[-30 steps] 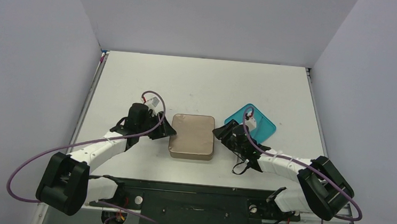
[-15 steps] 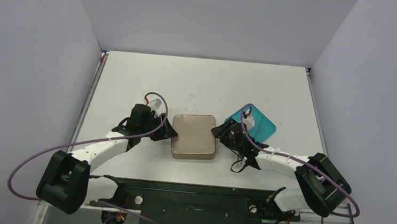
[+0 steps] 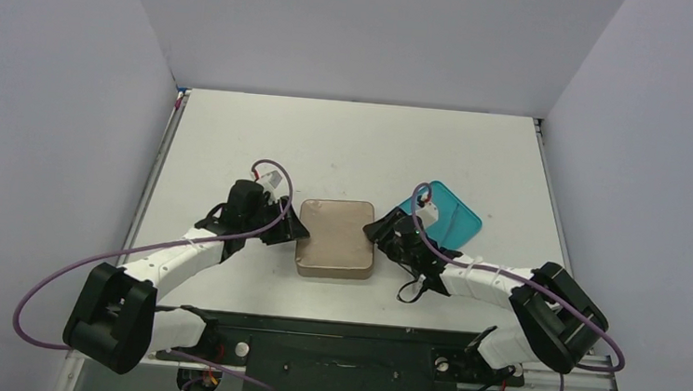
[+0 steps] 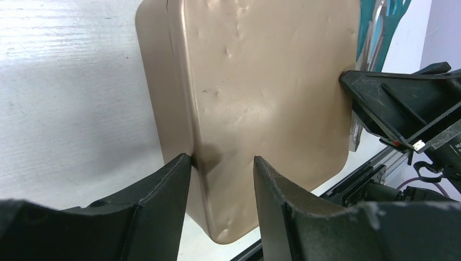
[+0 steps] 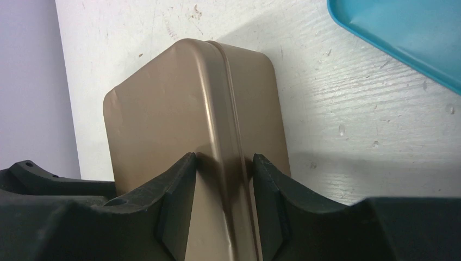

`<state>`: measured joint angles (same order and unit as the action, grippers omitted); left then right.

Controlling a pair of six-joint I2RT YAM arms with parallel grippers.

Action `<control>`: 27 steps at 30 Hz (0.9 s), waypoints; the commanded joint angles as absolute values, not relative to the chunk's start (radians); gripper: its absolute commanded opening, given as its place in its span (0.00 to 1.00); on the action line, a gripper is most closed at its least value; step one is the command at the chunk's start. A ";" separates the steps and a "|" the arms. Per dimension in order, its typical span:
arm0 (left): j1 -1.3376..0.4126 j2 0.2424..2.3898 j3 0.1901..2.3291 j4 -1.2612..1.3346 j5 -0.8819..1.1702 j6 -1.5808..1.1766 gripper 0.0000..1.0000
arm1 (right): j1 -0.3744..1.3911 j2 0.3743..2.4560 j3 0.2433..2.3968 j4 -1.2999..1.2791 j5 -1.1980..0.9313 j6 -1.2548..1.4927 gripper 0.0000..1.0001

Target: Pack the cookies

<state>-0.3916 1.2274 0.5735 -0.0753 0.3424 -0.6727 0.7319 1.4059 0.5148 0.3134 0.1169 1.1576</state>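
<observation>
No cookies show in any view. The square brown tin [image 3: 336, 239] lies lid-on at the table's middle, its dented lid [image 4: 261, 81] filling the left wrist view. My left gripper [image 3: 292, 229] is at the tin's left edge, its jaws [image 4: 222, 160] part open astride that edge, one finger on the side wall and one on the lid. My right gripper [image 3: 379, 233] is at the opposite edge, both fingers pressed against the tin [image 5: 190, 109] on either side of the lid seam [image 5: 224, 157].
The teal square plate [image 3: 453, 213] sits just right of the tin behind my right wrist; the part of the plate [image 5: 402, 32] in the right wrist view is bare. A black rail [image 3: 331, 344] runs along the near table edge. Grey walls enclose the table.
My right arm has drawn slightly left toward the tin. The left wrist has edged a little right. The tin has shifted only a few pixels and back.
</observation>
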 commanded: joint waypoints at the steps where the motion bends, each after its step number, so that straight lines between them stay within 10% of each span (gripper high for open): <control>1: -0.398 1.232 0.622 -0.070 0.353 -0.662 0.43 | 0.801 1.443 0.544 0.330 0.116 1.187 0.38; 18: -0.396 1.208 0.590 -0.098 0.335 -0.643 0.43 | 0.863 1.515 0.544 0.380 0.107 1.258 0.28; 27: -0.398 1.183 0.553 -0.109 0.303 -0.642 0.43 | 0.862 1.368 0.690 0.001 0.304 1.081 0.32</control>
<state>-0.3824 1.2118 0.5648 -0.1345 0.2615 -0.6342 0.8356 1.4464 0.5930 0.2173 0.2356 1.1843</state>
